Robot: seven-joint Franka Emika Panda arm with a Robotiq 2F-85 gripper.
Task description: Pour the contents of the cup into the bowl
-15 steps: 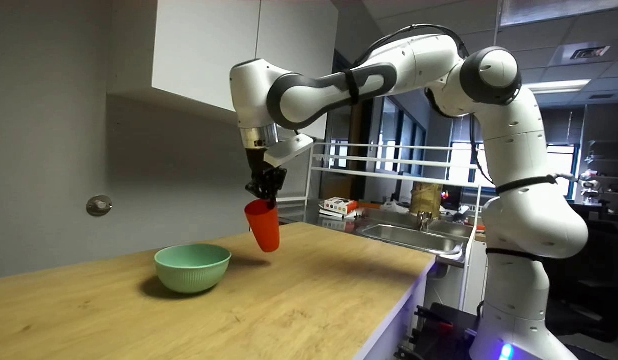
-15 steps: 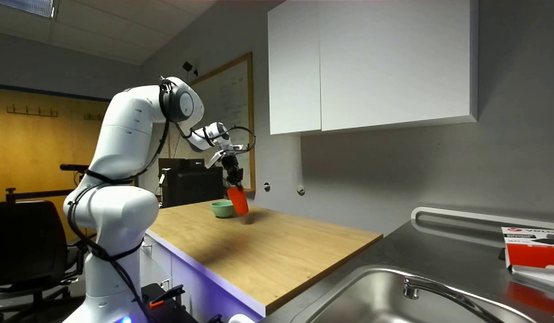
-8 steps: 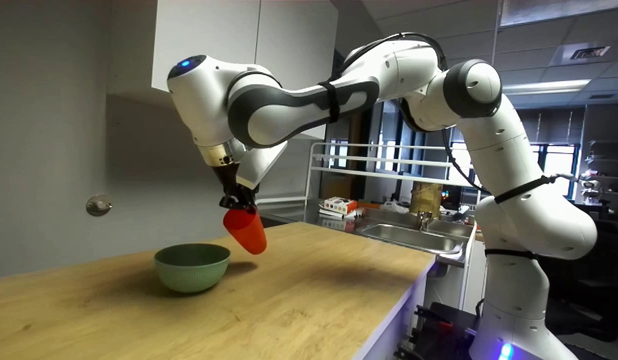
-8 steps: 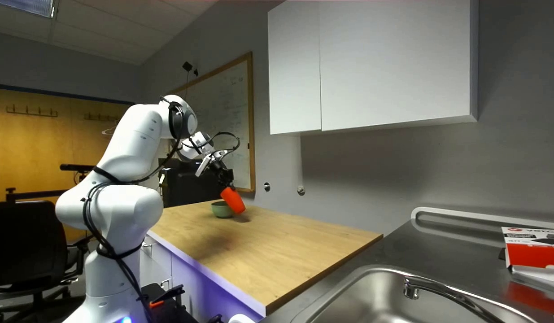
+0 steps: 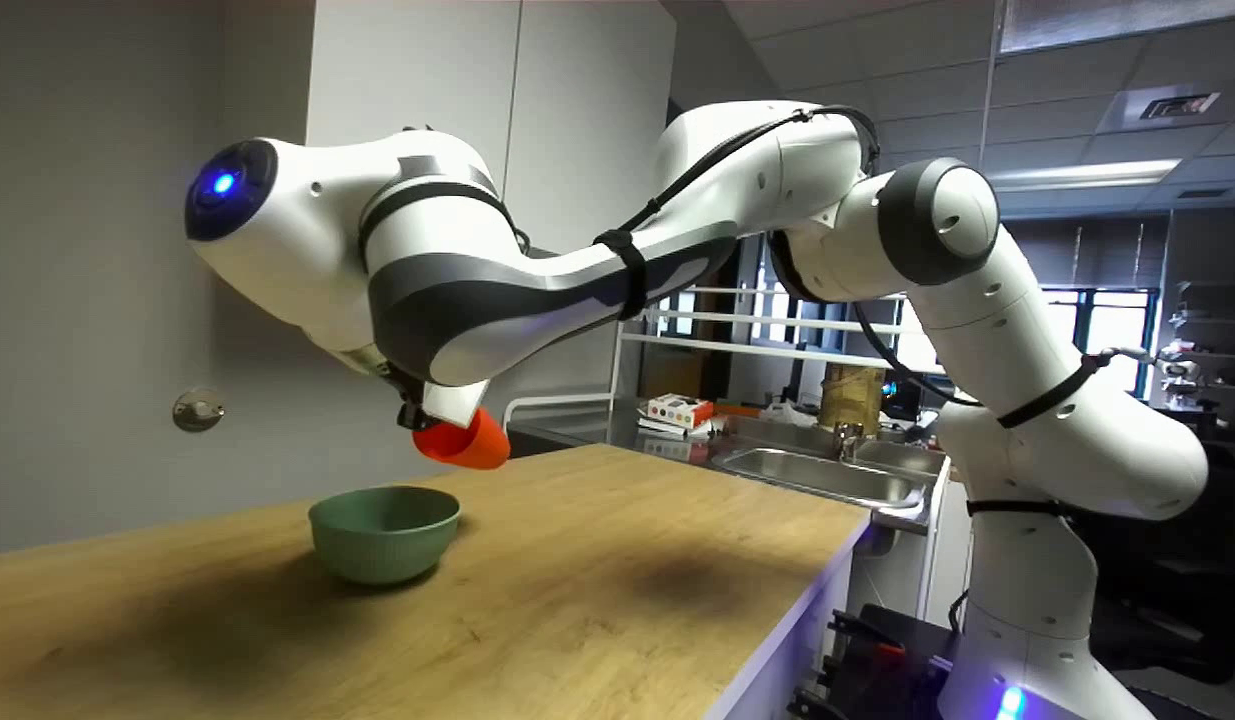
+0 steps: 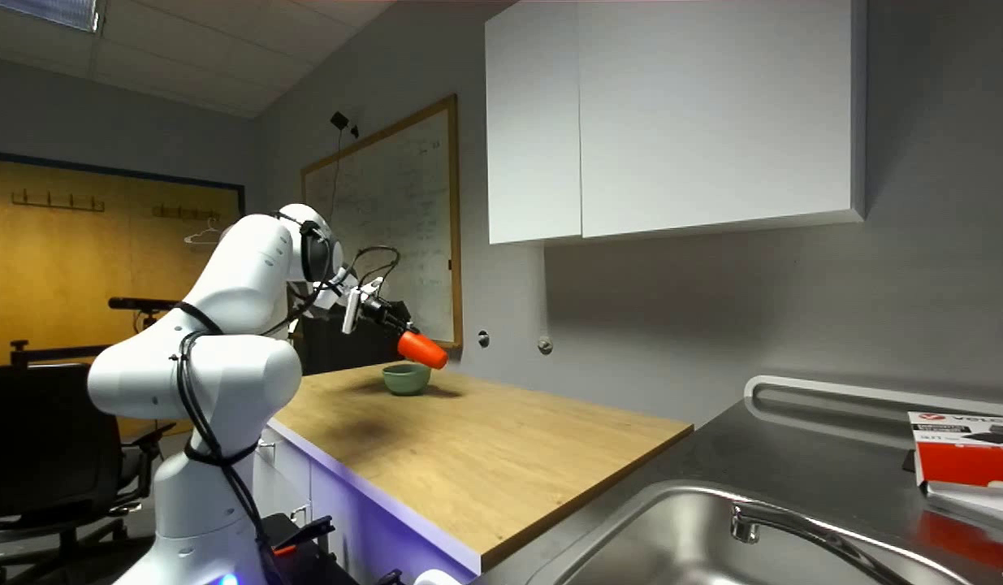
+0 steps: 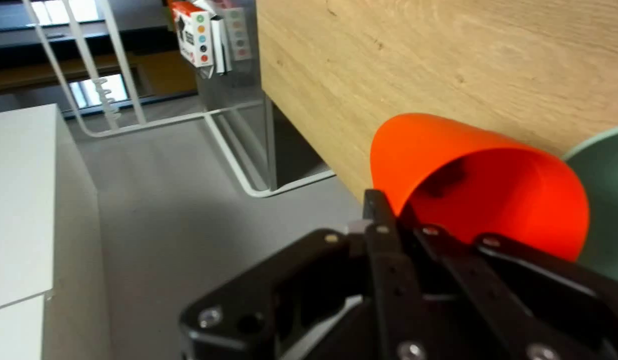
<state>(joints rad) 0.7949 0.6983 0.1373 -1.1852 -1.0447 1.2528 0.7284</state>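
Inside the cup (image 7: 494, 195), possibly something dark (image 7: 443, 178), wrist-view only

In both exterior views, a wide bare stretch of tabletop (image 6: 509, 463) between the bowl (image 6: 405, 380) and the sink (image 6: 688, 528) leaves a low way through. Higher up, the arm (image 5: 692, 230) spans the space, the tilted cup (image 5: 472, 442) and claw (image 7: 396, 210) crowd the bowl's sink side, and the cabinet (image 6: 696, 122) juts from the wall (image 6: 517, 309).

The green bowl (image 5: 382, 550) stands upright on the wooden countertop (image 5: 577, 575).

White arm (image 5: 767, 205), black cables (image 6: 183, 386), black tool (image 7: 396, 215), silver screws (image 7: 210, 316)
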